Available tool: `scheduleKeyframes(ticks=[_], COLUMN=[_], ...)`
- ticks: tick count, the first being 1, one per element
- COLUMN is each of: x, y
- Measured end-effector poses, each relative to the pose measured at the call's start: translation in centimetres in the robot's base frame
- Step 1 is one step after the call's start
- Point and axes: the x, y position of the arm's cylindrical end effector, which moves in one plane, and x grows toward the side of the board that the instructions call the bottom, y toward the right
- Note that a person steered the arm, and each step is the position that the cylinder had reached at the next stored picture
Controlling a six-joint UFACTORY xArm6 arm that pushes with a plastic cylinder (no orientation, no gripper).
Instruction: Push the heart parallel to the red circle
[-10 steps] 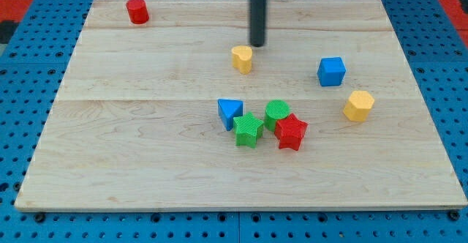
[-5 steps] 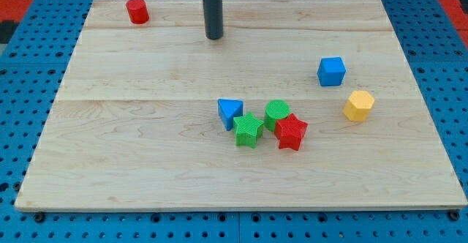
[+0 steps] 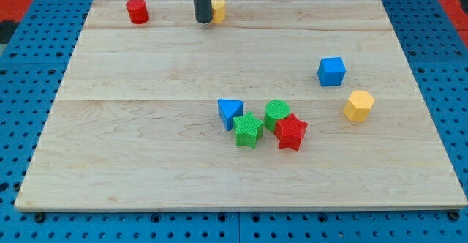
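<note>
While my tip (image 3: 202, 21) is resting near the view's top edge of the wooden board (image 3: 146, 155), the yellow heart (image 3: 218, 9) is sitting just beside it on the view's right, half hidden behind my rod, so I cannot tell which way it is pointing or how its long axis is lying. I am ending in a bare rod that is grasping nothing, and the red circle (image 3: 137, 11) is standing well off to my tip's left, roughly level with the heart. No writing is showing on any block.
</note>
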Motion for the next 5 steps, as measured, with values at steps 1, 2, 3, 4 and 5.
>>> scheduleKeyframes(ticks=[1, 2, 3, 4, 5], x=[0.0, 0.7, -0.3, -3.4, -3.3], y=[-0.5, -4.2, -3.7, -3.8, -1.3])
